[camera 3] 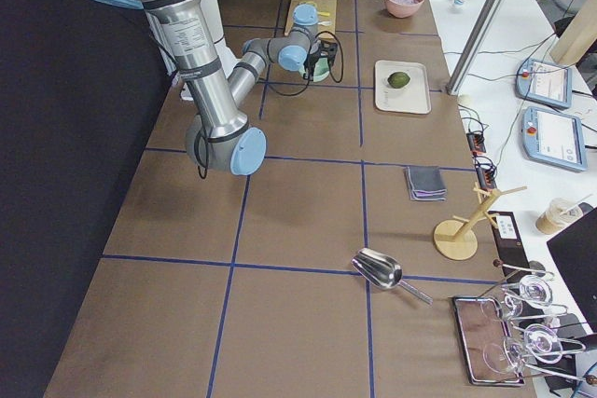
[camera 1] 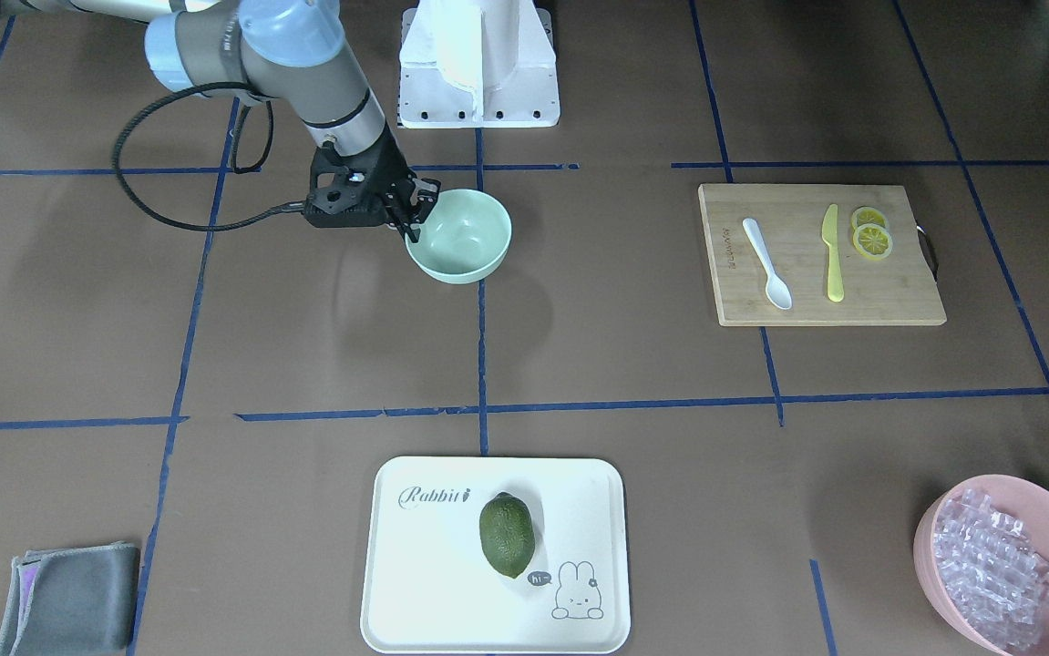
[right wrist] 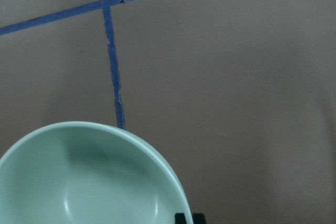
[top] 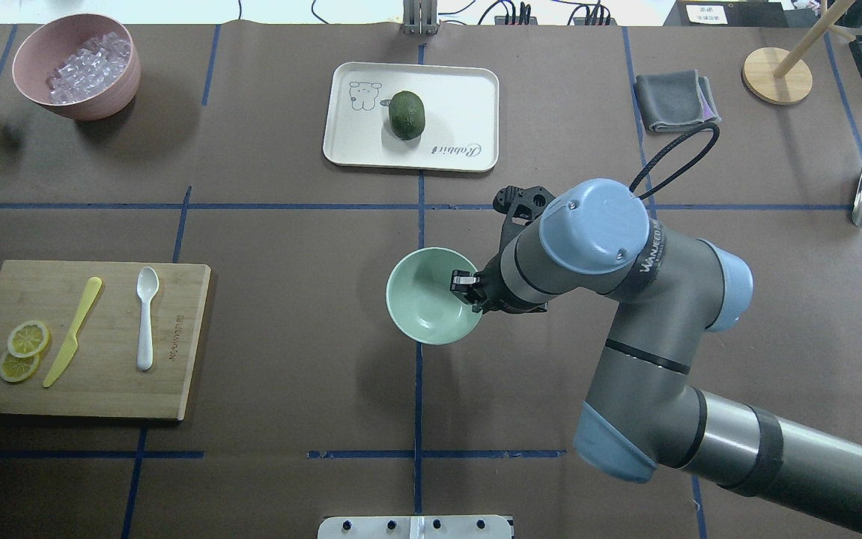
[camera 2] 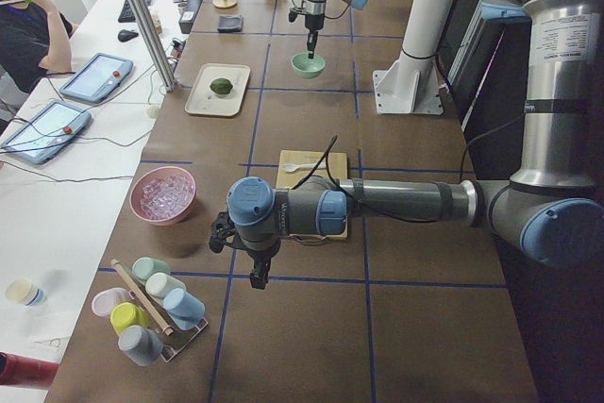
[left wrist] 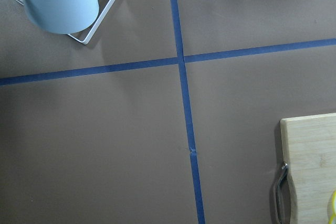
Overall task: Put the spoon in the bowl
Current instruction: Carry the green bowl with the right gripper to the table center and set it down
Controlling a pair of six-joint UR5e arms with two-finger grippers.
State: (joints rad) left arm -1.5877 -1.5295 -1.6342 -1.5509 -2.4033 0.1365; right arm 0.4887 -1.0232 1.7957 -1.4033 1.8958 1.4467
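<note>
Smooth round bowl [camera 1: 477, 261], flat-handled plastic spoon [camera 1: 766, 262]

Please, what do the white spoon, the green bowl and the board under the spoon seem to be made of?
The spoon looks plastic: opaque white, thin, slight sheen. The bowl is smooth, matte mint-green; plastic or melamine, maybe ceramic, I cannot tell. The board looks like wood or bamboo: pale grain shows.

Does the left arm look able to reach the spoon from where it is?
Probably yes. The spoon lies uncovered on the board, apart from the knife, and the left gripper hovers just off the board's end with nothing between.
</note>
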